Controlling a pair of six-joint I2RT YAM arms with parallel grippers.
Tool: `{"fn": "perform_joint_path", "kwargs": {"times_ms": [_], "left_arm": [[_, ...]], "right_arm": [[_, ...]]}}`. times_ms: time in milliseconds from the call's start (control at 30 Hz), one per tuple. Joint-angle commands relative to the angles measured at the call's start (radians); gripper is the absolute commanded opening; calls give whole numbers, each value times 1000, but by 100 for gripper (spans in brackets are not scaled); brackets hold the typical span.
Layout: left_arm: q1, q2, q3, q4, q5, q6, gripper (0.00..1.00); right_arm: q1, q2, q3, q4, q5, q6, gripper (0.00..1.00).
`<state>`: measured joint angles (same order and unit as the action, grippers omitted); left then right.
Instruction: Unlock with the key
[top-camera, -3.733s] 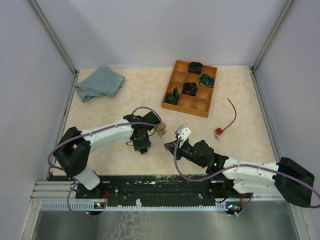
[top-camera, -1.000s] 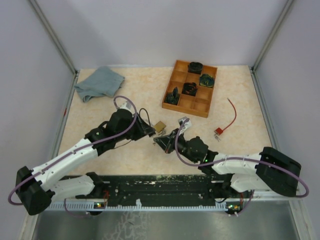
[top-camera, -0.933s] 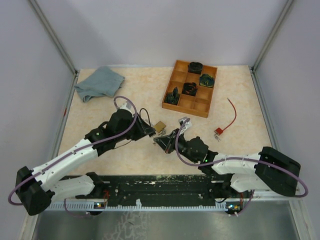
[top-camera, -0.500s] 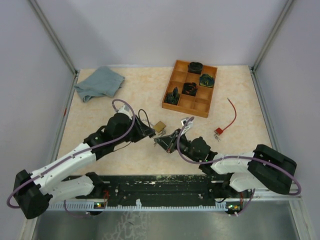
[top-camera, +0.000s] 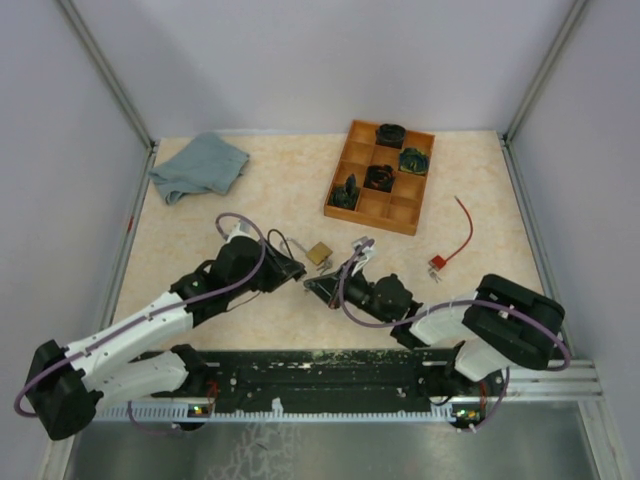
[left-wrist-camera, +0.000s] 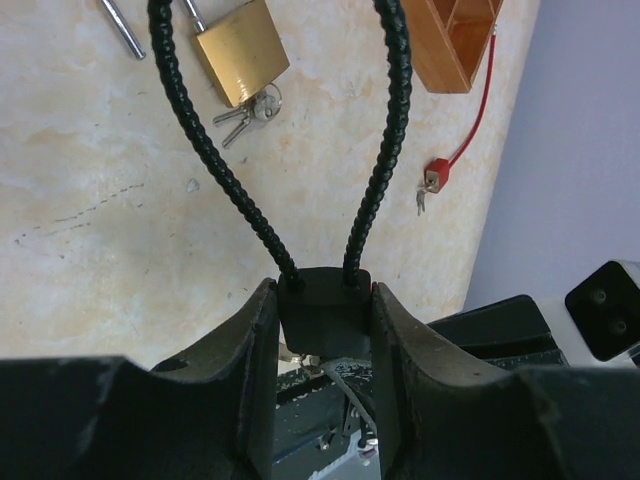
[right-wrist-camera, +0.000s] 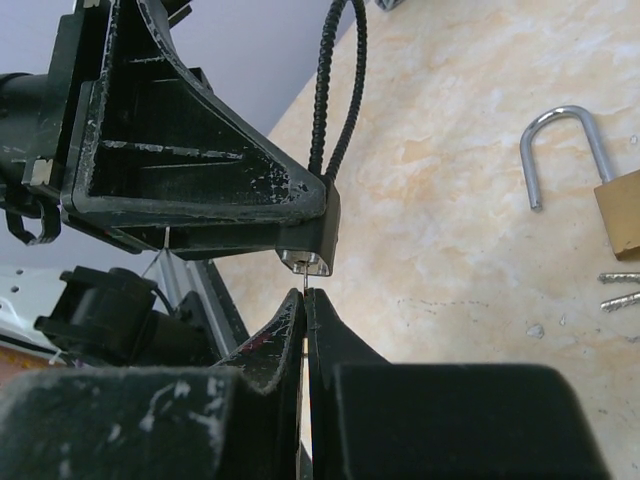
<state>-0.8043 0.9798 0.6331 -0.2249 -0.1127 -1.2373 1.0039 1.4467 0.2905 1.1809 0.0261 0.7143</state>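
Two grippers met mid-frame: left gripper (top-camera: 288, 268) clamping the cable lock (left-wrist-camera: 322, 302) by its rigid body, right gripper (right-wrist-camera: 305, 308) pinching a thin, probably slippery key (right-wrist-camera: 304, 284).

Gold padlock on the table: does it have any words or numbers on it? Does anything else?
No readable text anywhere. The square brass padlock shows a plain face, and the black cable lock body held in the left tool has no visible marking. Nothing else shows a label.

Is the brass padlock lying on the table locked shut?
No, the right wrist view shows the brass padlock with one end of its silver shackle free of the body.
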Motion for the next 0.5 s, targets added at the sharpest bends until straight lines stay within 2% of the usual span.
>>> {"fn": "perform_joint_path", "kwargs": {"times_ms": [0, 67, 133, 267, 467], "left_arm": [[-59, 25, 80, -41, 103, -10, 0], [-69, 44, 102, -102, 90, -8, 0], [-70, 44, 83, -73, 124, -28, 0], [-95, 59, 62, 35, 183, -47, 0], [-136, 97, 115, -21, 144, -14, 0]], "right_arm": [[-27, -49, 79, 151, 52, -54, 0], [-26, -93, 107, 22, 54, -106, 0], [-27, -106, 131, -33, 48, -151, 0], [-27, -61, 175, -39, 27, -170, 0], [-58, -93, 156, -24, 41, -186, 0]]}}
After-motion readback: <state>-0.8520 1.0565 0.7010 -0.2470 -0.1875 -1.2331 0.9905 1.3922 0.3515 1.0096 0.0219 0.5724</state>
